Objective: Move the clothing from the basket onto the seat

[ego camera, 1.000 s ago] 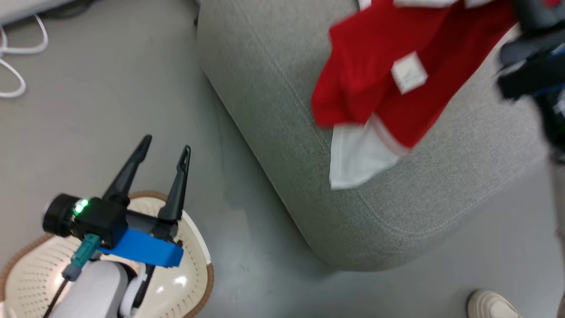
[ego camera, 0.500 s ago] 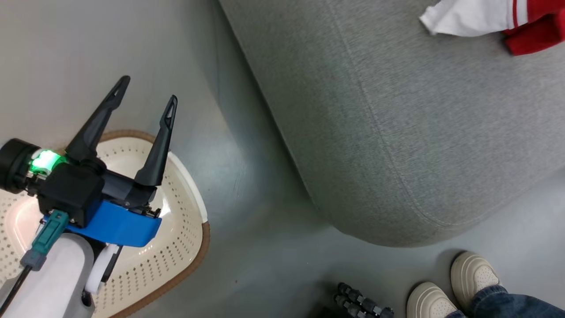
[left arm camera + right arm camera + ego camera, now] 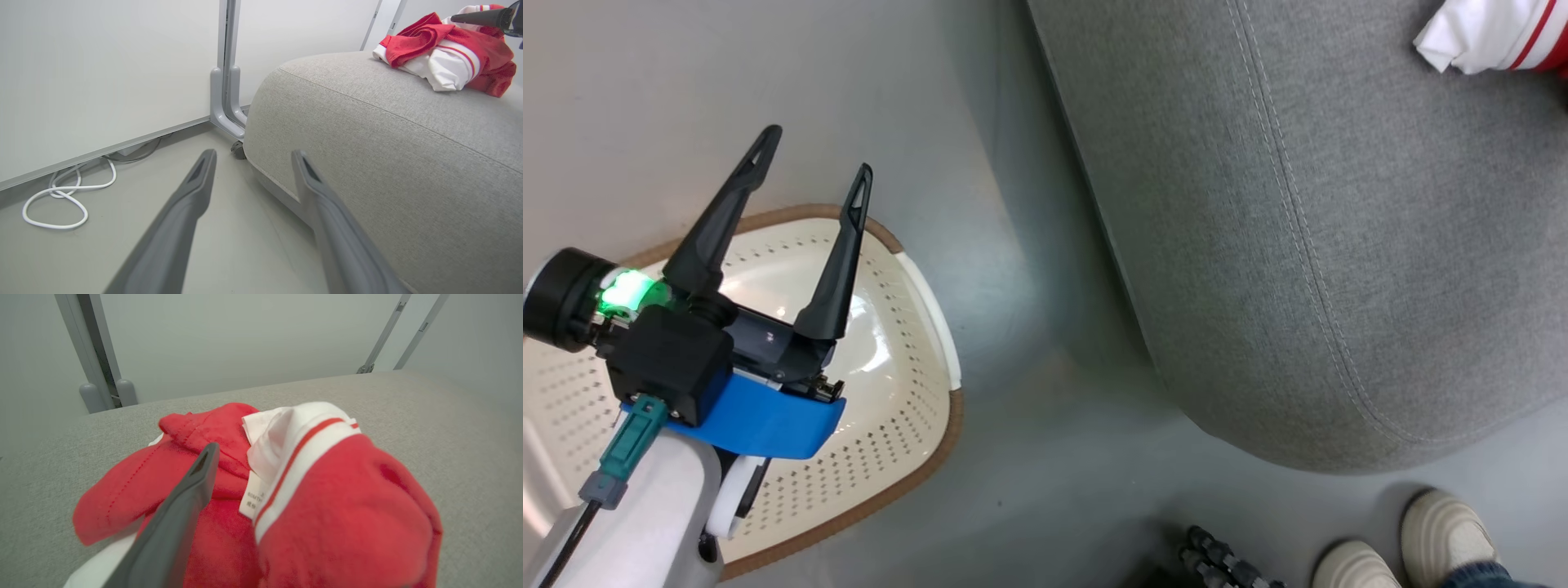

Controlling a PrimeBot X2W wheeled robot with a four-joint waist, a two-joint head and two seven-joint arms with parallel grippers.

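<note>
Left gripper: fingers spread wide, empty, above the basket.
Right gripper: open, though cloth hid one finger.
Clothing: heaped on the seat.
Risk: fabric could snag that finger on withdrawal and slide off.

Red clothing with white striped panels, light-grey seat, cream perforated basket with brown rim

clothing: red-white, crumpled on seat | basket: cream, on floor beside seat
</note>
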